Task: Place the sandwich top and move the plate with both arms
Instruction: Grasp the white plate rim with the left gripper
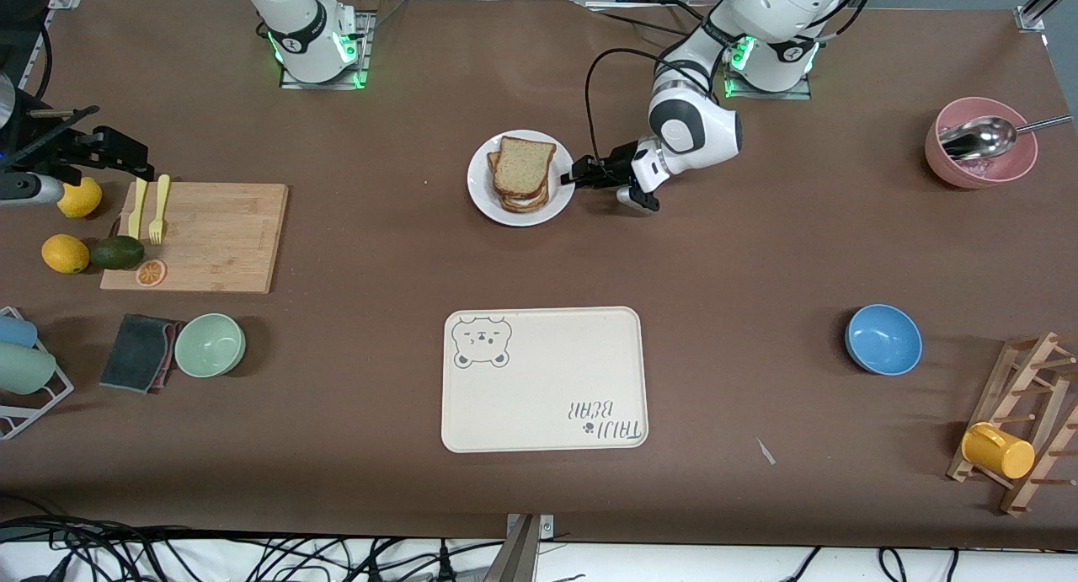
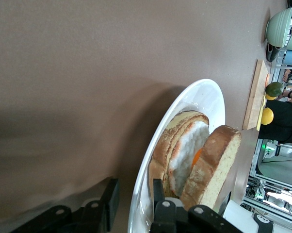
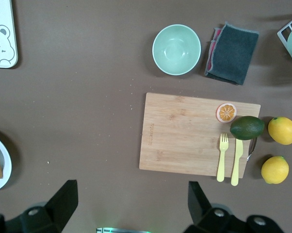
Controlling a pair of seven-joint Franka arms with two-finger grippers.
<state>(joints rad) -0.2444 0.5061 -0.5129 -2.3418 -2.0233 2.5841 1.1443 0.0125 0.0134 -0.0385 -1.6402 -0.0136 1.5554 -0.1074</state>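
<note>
**Operator:** Left claw [image 1: 575, 178] is down at the plate [image 1: 482, 196], at the rim on the left arm's side. From the left wrist view I see one finger [image 2: 110, 203] under the rim on the surface side and the other over the rim beside the bread. The jaws straddle the rim with a gap narrow but visible; I cannot tell whether they have actually clamped it.

**Observer:** And the sandwich top?

**Operator:** I see the sandwich top [image 1: 523, 166] lying on the stack on the plate, just beside the claw's tips. It sits flat, and its domed end points toward the front camera, long axis running from the bases toward the front camera, slightly skewed. An egg-topped slice [image 2: 187, 154] shows beneath it.

**Observer:** Right claw?

**Operator:** Right claw [image 3: 131, 206] waits with its fingers spread wide and nothing between them, up over the surface at the right arm's end, beside the cutting board [image 1: 210, 237].

**Observer:** Any writing?

**Operator:** Only on the cream tray [image 1: 539, 397], nearer the front camera than the plate: a bear's face in one corner, and lettering in the other that I read as "TAILI BEAR", upside down from the front camera.
</note>
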